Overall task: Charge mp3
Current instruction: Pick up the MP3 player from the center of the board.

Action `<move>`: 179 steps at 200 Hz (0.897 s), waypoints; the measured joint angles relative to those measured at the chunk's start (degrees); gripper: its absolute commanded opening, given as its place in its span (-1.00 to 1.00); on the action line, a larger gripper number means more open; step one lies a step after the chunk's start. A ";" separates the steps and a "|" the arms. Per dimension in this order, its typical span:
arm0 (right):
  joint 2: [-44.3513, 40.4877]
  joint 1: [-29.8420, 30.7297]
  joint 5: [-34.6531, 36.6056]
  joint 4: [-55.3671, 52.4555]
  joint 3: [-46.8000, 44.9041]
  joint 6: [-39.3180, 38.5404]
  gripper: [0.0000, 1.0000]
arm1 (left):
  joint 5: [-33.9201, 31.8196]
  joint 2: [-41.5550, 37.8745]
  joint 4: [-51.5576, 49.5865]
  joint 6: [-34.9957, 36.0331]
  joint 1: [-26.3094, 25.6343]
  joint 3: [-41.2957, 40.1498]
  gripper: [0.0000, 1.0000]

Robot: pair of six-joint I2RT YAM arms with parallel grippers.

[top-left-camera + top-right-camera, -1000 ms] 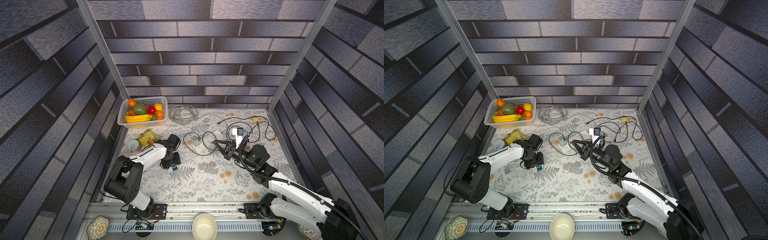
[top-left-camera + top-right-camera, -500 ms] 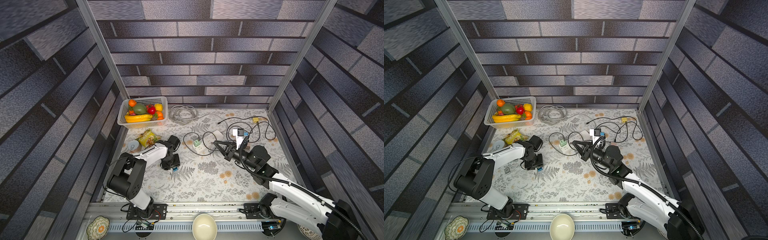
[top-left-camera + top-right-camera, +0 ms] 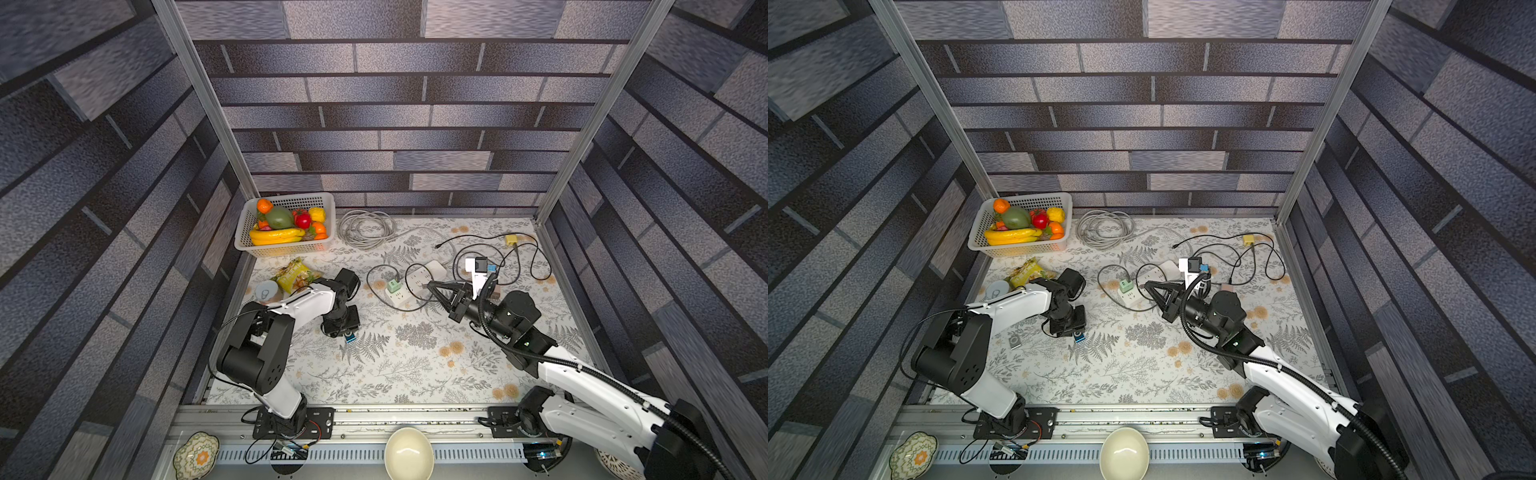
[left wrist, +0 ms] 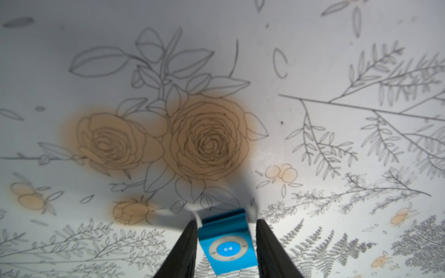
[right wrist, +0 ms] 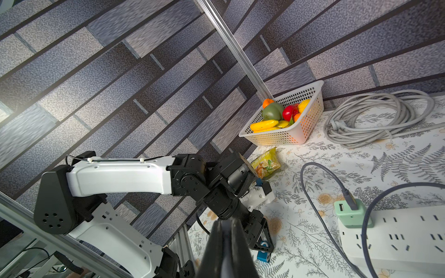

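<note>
Since a second ago the left gripper has narrowed astride the blue mp3, flat on the tablecloth — whether it pinches yet, we cannot tell. Long axis runs along the fingers; bare cloth all round. Right gripper, pressed together, hovers by the power strip.

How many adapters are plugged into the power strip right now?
1: a green USB adapter with a cable in it, at the power strip's end nearest the left arm. The right gripper overlaps the strip, so another may be hidden.
</note>
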 measured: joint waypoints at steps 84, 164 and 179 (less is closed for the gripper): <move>-0.26 0.00 0.00 -0.81 0.00 -0.04 -1.00 | 2.69 -1.36 3.80 1.57 -0.44 -1.51 -0.71; 5.73 4.55 -1.66 -5.05 7.85 -12.83 -1.00 | 22.58 -32.57 47.63 -11.61 -2.38 -20.46 -1.00; 7.58 6.32 -1.68 -5.86 11.23 -17.00 -1.00 | 25.11 -35.12 54.45 -13.97 -2.38 -20.72 -1.00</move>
